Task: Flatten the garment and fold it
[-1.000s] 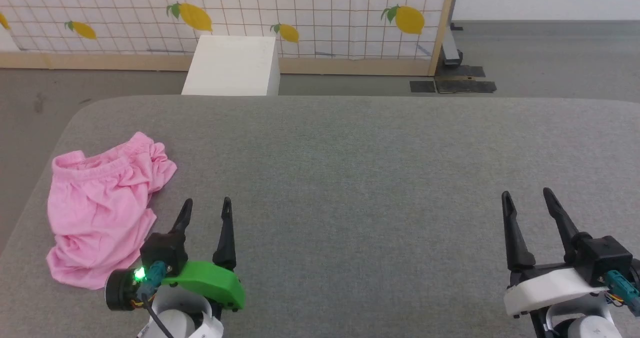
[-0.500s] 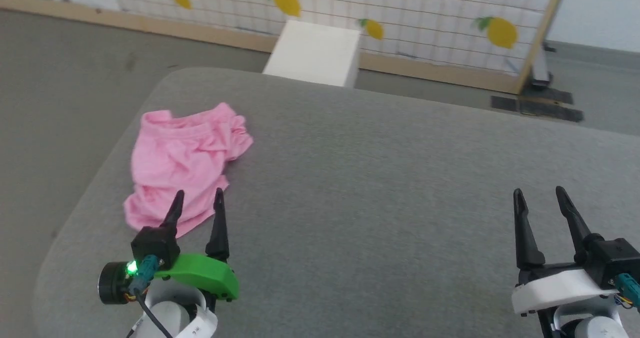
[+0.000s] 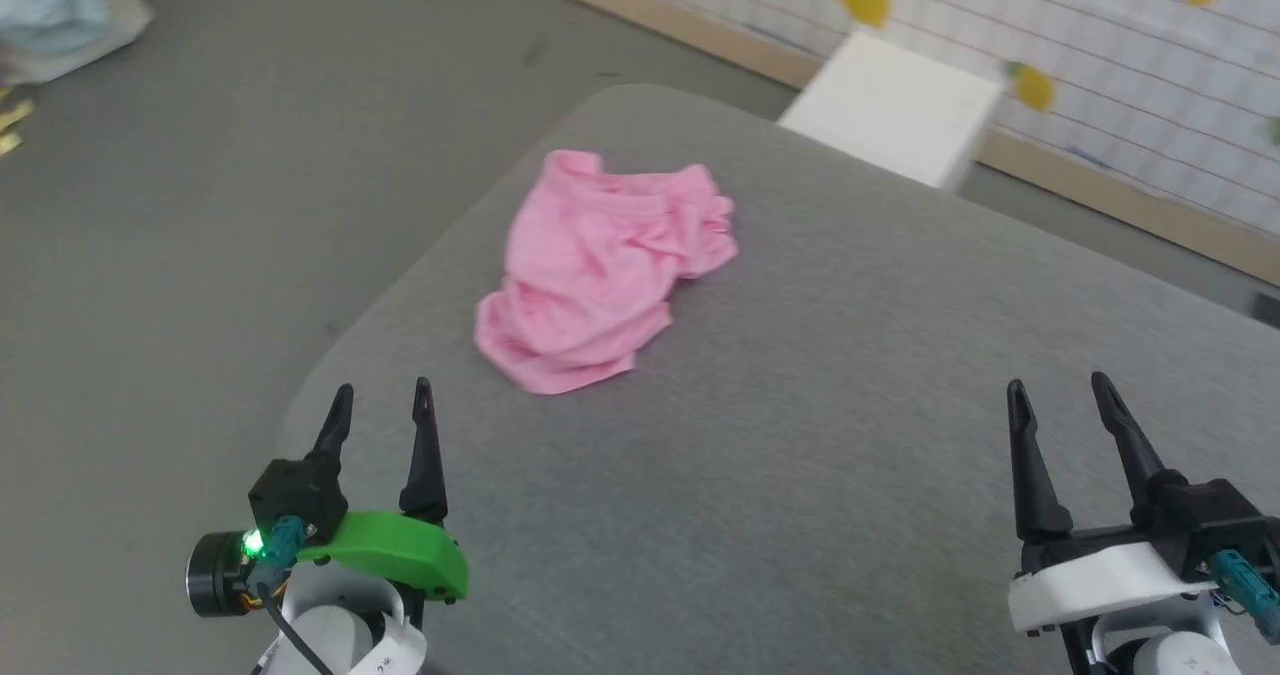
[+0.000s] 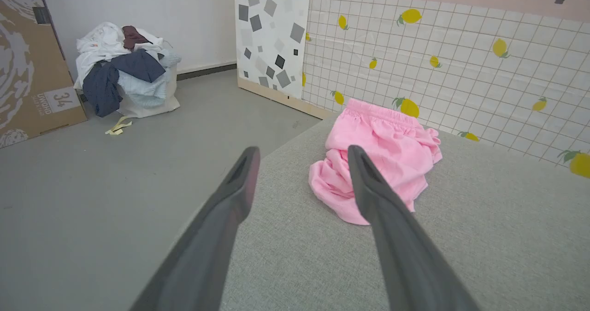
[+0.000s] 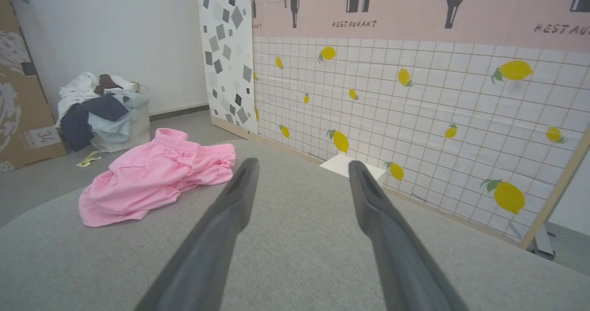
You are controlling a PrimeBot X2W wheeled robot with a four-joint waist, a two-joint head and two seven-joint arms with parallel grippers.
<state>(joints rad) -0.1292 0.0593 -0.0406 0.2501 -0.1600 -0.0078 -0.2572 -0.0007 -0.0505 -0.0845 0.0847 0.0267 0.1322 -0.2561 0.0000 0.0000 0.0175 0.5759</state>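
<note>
The garment (image 3: 600,265), a crumpled light-pink pair of shorts, lies bunched near the far left corner of the grey table (image 3: 820,475). Its gathered waistband faces away from me. It also lies ahead of the fingers in the left wrist view (image 4: 387,149) and off to the left in the right wrist view (image 5: 152,177). My left gripper (image 3: 381,405) hovers open over the near left table edge, well short of the shorts. At the lower right, my right gripper (image 3: 1058,397) stands open and holds nothing.
A white box (image 3: 895,110) stands on the floor beyond the table, before a lemon-patterned grid panel (image 3: 1100,45). A bag of heaped clothes (image 4: 124,71) and a cardboard box (image 4: 27,67) stand on the grey floor to the left. The table's rounded left corner drops off beside my left gripper.
The camera has swung left, so the shorts now sit near the picture's centre instead of its left. Both grippers keep their place in view and stay open. The shorts lie unmoved.
</note>
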